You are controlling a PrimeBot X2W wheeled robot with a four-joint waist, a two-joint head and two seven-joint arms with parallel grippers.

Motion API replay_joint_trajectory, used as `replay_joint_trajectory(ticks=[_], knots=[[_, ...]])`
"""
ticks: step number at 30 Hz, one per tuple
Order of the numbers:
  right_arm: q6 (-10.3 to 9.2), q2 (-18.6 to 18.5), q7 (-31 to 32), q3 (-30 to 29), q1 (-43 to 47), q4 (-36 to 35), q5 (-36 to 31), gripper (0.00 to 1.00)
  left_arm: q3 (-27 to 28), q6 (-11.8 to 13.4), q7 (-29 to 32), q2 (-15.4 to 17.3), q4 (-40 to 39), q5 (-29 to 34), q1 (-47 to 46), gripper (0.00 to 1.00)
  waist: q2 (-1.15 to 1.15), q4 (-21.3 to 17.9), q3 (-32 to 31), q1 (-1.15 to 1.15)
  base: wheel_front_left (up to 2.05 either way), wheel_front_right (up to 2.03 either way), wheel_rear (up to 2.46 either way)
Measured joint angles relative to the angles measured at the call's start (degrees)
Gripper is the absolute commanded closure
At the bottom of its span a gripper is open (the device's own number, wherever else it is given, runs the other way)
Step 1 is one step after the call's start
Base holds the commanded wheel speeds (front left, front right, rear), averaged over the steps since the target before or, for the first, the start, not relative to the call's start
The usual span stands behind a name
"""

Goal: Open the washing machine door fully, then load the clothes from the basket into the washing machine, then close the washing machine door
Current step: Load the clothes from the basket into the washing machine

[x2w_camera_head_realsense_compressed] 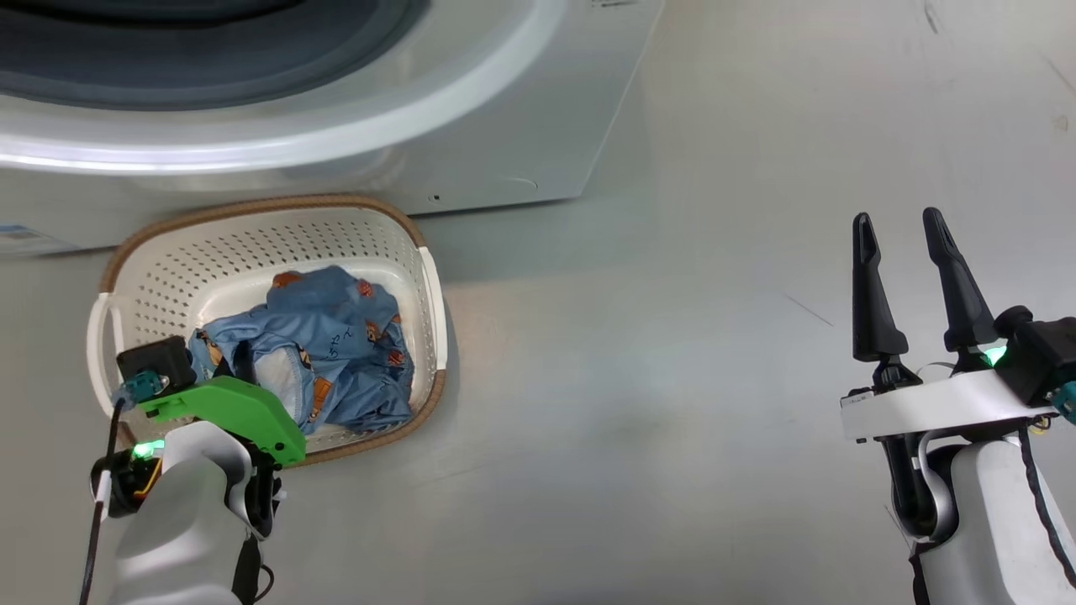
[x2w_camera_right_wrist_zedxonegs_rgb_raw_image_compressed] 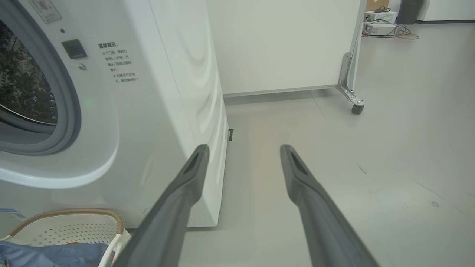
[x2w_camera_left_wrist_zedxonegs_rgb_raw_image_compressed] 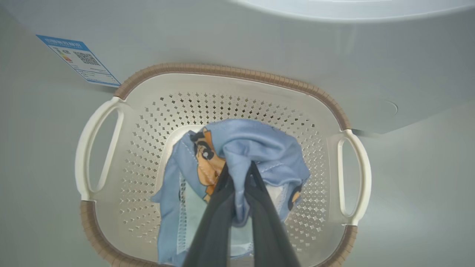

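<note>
The cream perforated basket (x2w_camera_head_realsense_compressed: pixel 252 210) stands on the floor right before the white washing machine (x2w_camera_head_realsense_compressed: pixel 471 126). Light blue clothes (x2w_camera_head_realsense_compressed: pixel 345 336) printed with orange figures lie in it. My left gripper (x2w_camera_left_wrist_zedxonegs_rgb_raw_image_compressed: pixel 239 168) reaches down into the basket and is shut on a bunched fold of the clothes (x2w_camera_left_wrist_zedxonegs_rgb_raw_image_compressed: pixel 259 144); in the head view its green wrist mount (x2w_camera_head_realsense_compressed: pixel 235 412) covers the fingers. My right gripper (x2w_camera_head_realsense_compressed: pixel 898 220) hangs open and holds nothing, over bare floor far to the right. Its wrist view shows the steel drum (x2w_camera_right_wrist_zedxonegs_rgb_raw_image_compressed: pixel 22 81) uncovered behind the grey gasket (x2w_camera_right_wrist_zedxonegs_rgb_raw_image_compressed: pixel 72 111). The washing machine door is out of view.
A blue label sticker (x2w_camera_left_wrist_zedxonegs_rgb_raw_image_compressed: pixel 79 59) sits on the washer's lower front, left of the basket (x2w_camera_left_wrist_zedxonegs_rgb_raw_image_compressed: pixel 230 70). A white panel (x2w_camera_right_wrist_zedxonegs_rgb_raw_image_compressed: pixel 282 44) on a caster (x2w_camera_right_wrist_zedxonegs_rgb_raw_image_compressed: pixel 357 108) stands beyond the washer's side. Boxes and cables (x2w_camera_right_wrist_zedxonegs_rgb_raw_image_compressed: pixel 386 26) lie far off. Grey floor (x2w_camera_head_realsense_compressed: pixel 672 378) spreads between my two arms.
</note>
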Motion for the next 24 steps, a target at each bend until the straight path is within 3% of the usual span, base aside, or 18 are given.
replay_joint_trajectory(ticks=[7,24], knots=[[0.0,-0.43,0.0,-0.08,2.96,0.68,-0.08,0.0,-1.04,-0.01,-0.03,-0.33,-2.75,-0.45,4.24,1.0,0.0,2.0,-5.97,0.0,0.0,0.0,0.0],[0.0,-2.05,0.0,-0.57,12.85,2.38,-0.55,0.0,-1.68,-0.02,-0.03,-0.37,-19.27,-0.33,18.6,1.0,0.0,6.12,-20.36,0.0,0.0,0.0,0.0]])
